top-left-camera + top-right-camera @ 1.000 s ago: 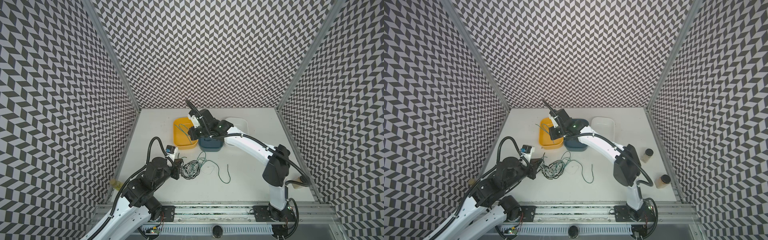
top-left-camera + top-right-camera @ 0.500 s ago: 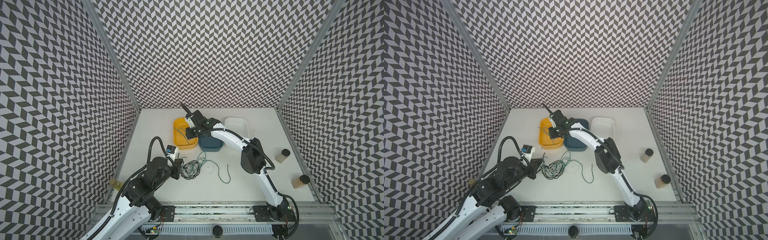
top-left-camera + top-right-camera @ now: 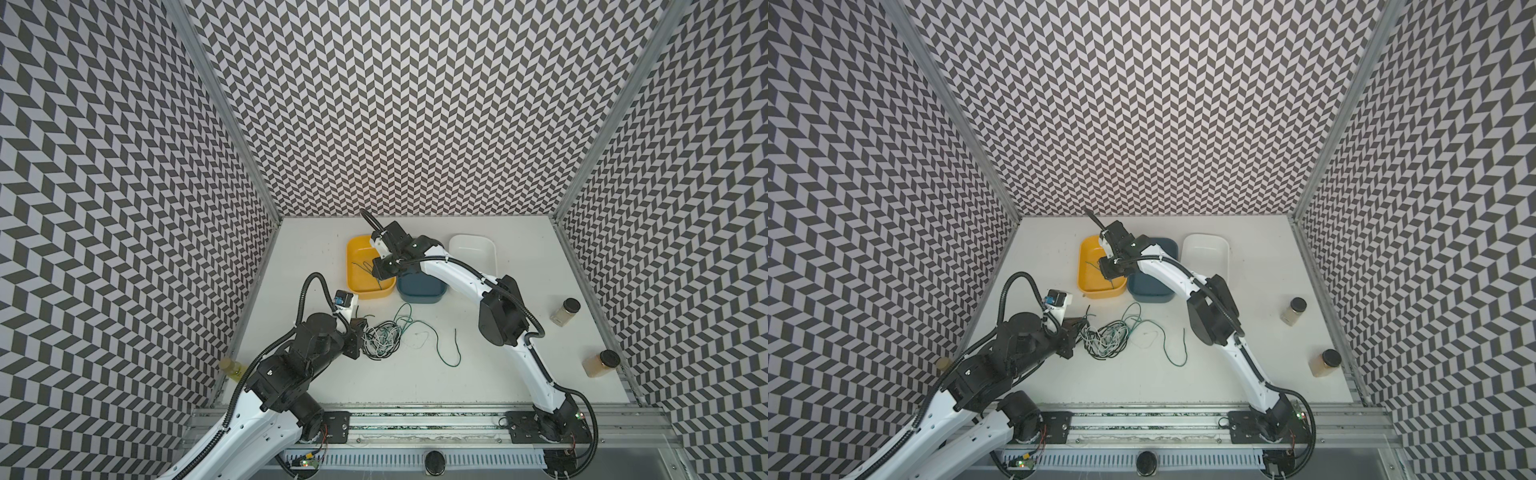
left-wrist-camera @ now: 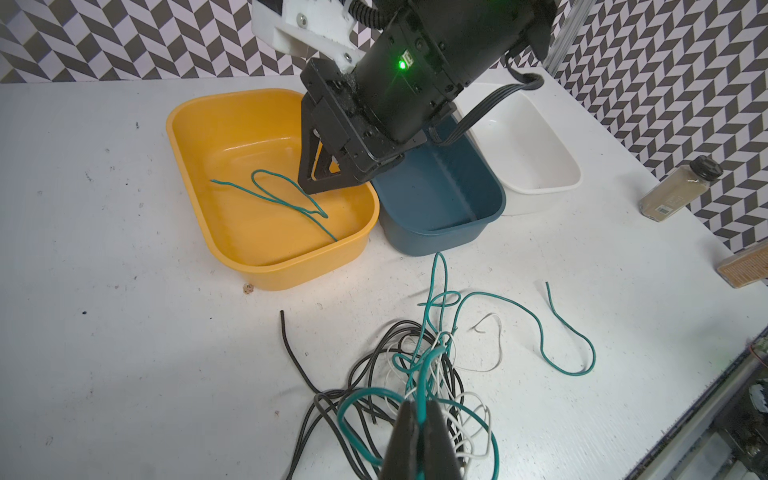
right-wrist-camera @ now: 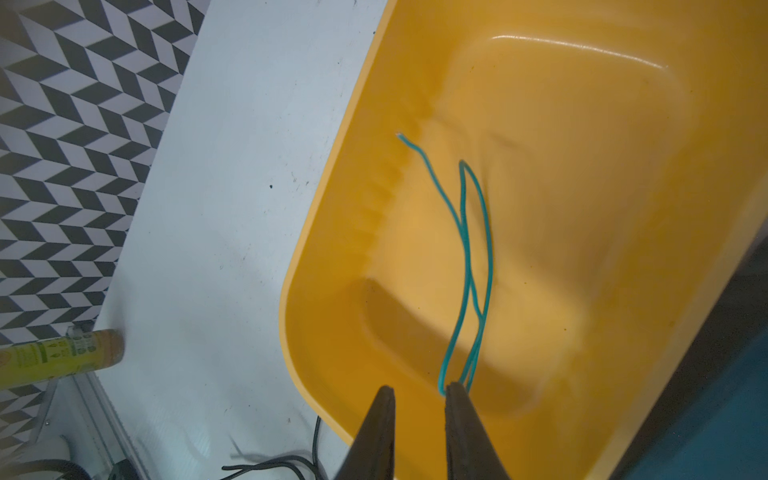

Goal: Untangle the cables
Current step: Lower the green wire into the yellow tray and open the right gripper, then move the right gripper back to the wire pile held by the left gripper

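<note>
— Zigzag walls (image 3: 415,104) in black and white close a white table (image 3: 498,395) on three sides. What do the arms hold, can you see?

— Yes. I begin from the left gripper (image 4: 422,409). Its two fingers are pressed together on a teal strand (image 4: 423,388), which comes up out of the tangle of cables (image 3: 380,340).

— And this tangle, where does it lie?

— On the table, directly at that gripper, in front of the yellow tray (image 4: 291,270). Black, white and teal cables are mixed in it. One long teal tail (image 4: 540,338) runs out of it in a curve over the bare table, toward the side of the right arm.

— And the right gripper (image 5: 420,387)?

— It hangs over the yellow tray with its fingers a little apart, and the yellow floor shows through the gap. A separate teal cable (image 5: 464,227) lies loose inside this tray, folded in a narrow loop. Its lower part passes close to one finger. If it touches the finger, I cannot tell.

— What stands further out?

— A blue tray (image 4: 436,237) is just beside the yellow one, and a white tray (image 4: 540,183) is beside the blue. Near the right wall, well apart from the cables, stand a small jar (image 3: 564,311) and a wider jar (image 3: 600,363).
</note>
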Available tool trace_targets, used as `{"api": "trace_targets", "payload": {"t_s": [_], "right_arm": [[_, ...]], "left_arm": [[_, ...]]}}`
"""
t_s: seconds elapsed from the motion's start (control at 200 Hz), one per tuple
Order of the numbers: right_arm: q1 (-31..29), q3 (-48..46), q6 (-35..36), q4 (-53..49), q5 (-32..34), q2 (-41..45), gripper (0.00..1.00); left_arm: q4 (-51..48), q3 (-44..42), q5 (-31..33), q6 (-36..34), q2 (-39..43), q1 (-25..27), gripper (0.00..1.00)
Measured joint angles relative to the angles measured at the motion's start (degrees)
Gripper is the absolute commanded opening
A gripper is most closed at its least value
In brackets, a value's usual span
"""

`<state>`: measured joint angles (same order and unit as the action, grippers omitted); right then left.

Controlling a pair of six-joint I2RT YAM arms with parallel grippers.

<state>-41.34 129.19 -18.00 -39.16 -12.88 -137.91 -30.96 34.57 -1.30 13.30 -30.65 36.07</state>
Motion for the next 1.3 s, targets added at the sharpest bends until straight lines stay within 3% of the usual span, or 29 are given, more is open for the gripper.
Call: {"api": "trace_targets", "payload": {"t_s": [0.145, 0.26, 0.521, 0.656, 0.771, 0.886, 1.052, 1.302], "right_arm": [[0.0, -0.4, 0.2, -2.2, 0.8, 2.5, 0.37], [0.0, -7.7, -0.2, -1.0, 0.9, 11.8, 0.43], [-0.7, -44.7, -3.2, 16.7, -2.5, 48.7, 0.51], [-4.9, -64.3, -2.6, 26.0, -1.6, 59.8, 0.53], [-7.7, -77.9, -4.3, 31.0, -1.2, 62.6, 0.53], [-7.8, -85.3, -8.5, 33.4, -2.2, 62.4, 0.54], [-10.5, -88.6, -14.1, 42.7, -3.4, 61.8, 0.57], [-22.3, -87.1, -8.0, 48.4, 4.0, 62.6, 0.59]], "left_arm": [[0.0, 0.0, -0.2, 0.0, 0.0, 0.0, 0.00], [-0.1, 0.0, -0.2, 0.0, 0.0, 0.0, 0.00], [-0.7, 1.8, -0.2, 0.6, -1.1, 0.0, 0.00], [-0.8, 2.9, -0.3, 1.2, -1.7, 0.0, 0.00], [-0.8, 3.0, -1.4, 1.6, -1.7, 0.0, 0.00], [-0.8, 3.0, -4.0, 1.5, -1.6, 0.0, 0.00], [-0.8, 3.0, -7.2, 1.0, -1.2, 0.0, 0.00], [-0.9, 3.8, -8.2, 1.1, -2.0, 0.0, 0.00]]}}
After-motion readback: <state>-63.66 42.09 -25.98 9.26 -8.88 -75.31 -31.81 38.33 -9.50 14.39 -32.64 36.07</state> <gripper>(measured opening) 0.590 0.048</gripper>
